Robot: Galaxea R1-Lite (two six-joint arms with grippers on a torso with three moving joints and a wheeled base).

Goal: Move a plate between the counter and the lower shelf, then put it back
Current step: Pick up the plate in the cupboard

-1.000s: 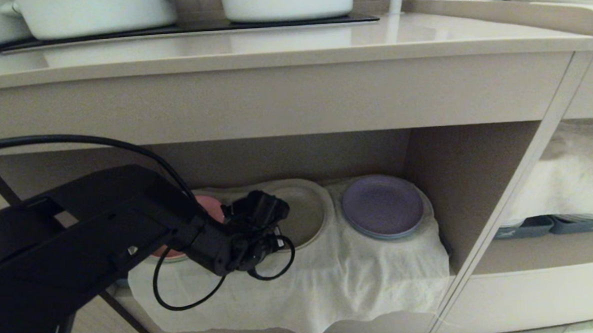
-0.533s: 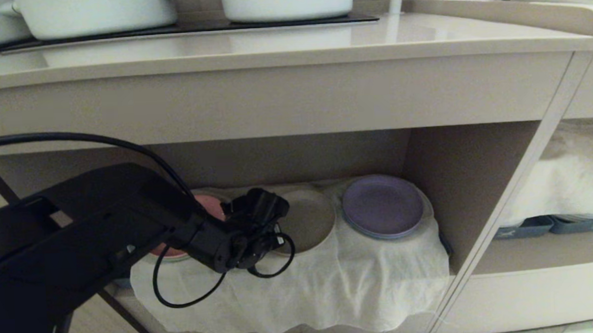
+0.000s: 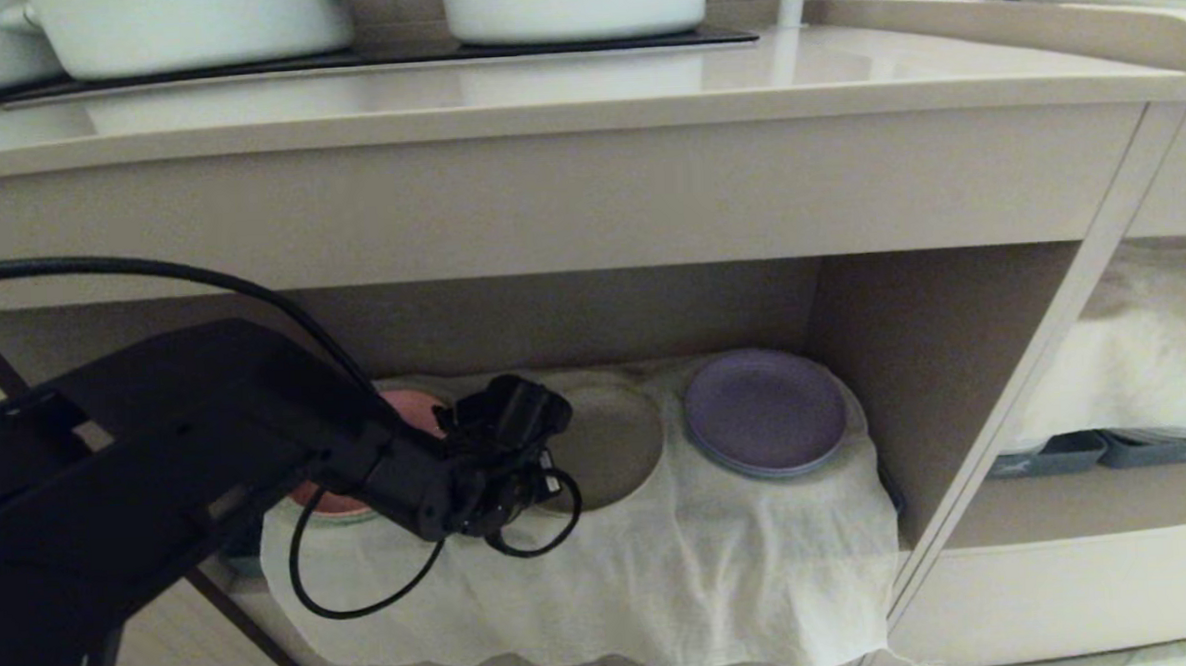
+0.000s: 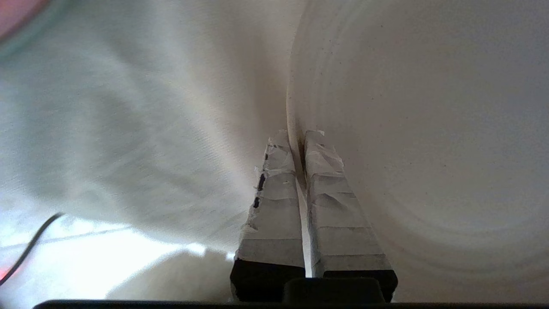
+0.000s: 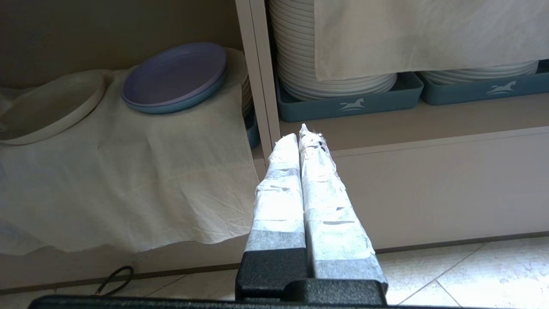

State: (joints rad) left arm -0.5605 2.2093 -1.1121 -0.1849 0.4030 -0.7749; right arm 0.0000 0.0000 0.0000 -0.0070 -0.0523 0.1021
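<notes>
The plate (image 3: 613, 442), small and cream-beige, lies on the white cloth (image 3: 683, 569) of the lower shelf (image 3: 914, 359), between a pink plate and a purple one. My left gripper (image 4: 296, 137) reaches into the shelf and is shut on the plate's (image 4: 407, 150) left rim, one finger inside and one outside. In the head view the black wrist (image 3: 498, 447) hides the fingertips. The counter (image 3: 542, 85) runs above the shelf. My right gripper (image 5: 302, 133) hangs shut and empty low before the cabinet divider, from where the plate (image 5: 47, 109) shows at the far left.
A pink plate (image 3: 411, 411) sits left of the grip and a purple plate (image 3: 765, 411) on a blue one to the right. White pots (image 3: 569, 4) stand on the hob. Stacked white plates in blue-grey trays (image 5: 343, 103) fill the neighbouring recess. A black cable (image 3: 364, 593) loops below the left wrist.
The left gripper has closed on the plate's rim. The plate has shifted slightly and the cloth's hanging front edge has been dragged into a new shape. The right arm has stayed still.
</notes>
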